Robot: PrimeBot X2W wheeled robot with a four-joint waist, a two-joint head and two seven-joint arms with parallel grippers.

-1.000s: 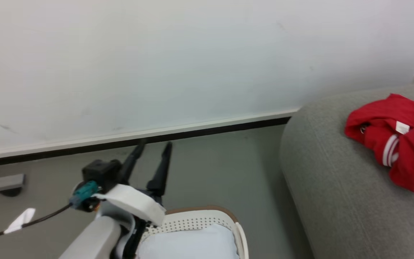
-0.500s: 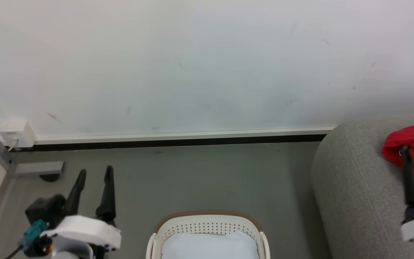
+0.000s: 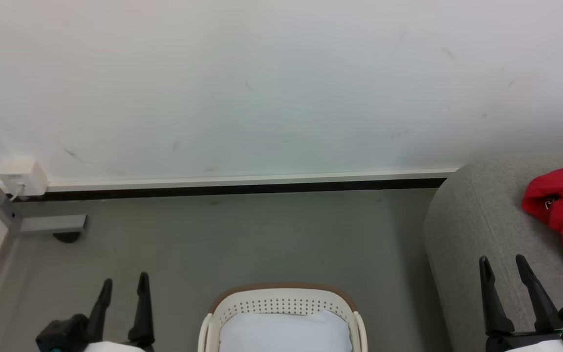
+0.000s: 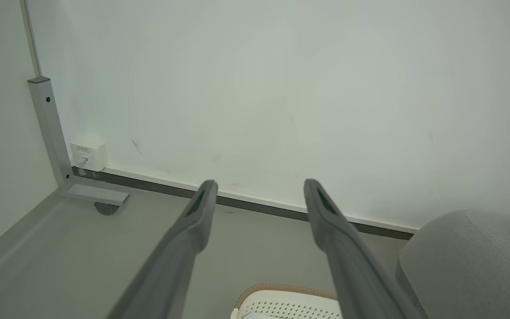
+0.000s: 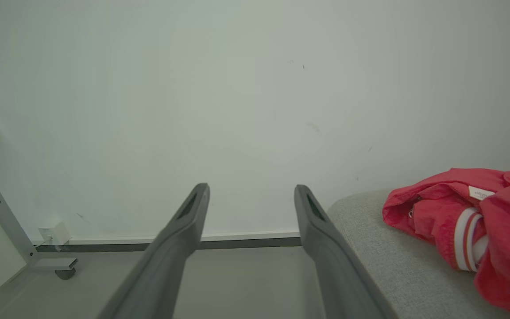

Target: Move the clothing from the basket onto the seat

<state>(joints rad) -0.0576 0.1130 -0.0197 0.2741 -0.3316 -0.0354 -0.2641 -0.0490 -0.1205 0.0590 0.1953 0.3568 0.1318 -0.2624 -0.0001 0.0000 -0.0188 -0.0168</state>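
Head view: left gripper (image 3: 125, 281) sits low at the lower left over the floor. Right gripper (image 3: 501, 261) is at the lower right, in front of the seat (image 3: 477, 230). Both have fingers spread wide with nothing between them. Basket (image 3: 281, 286) is on the floor at bottom centre, between the two arms, with a pale blue cloth (image 3: 284, 332) lying inside. A red jacket (image 3: 555, 205) lies on the seat, well apart from the basket.

Step, my read: the transfer is done. One garment is on the seat, none is left to move, and both arms have drawn back.

No further pick is needed, so the arms can stay back, open and empty. The cloth lies flat and soft, and it stays in the basket. Nothing more has to be carried to the seat.

View extras: the head view gives the basket's contents. Left wrist view adds the upright metal post (image 4: 50, 128) in the corner and the basket's holed wall. Right wrist view gives the jacket's white label and striped cuff close up.
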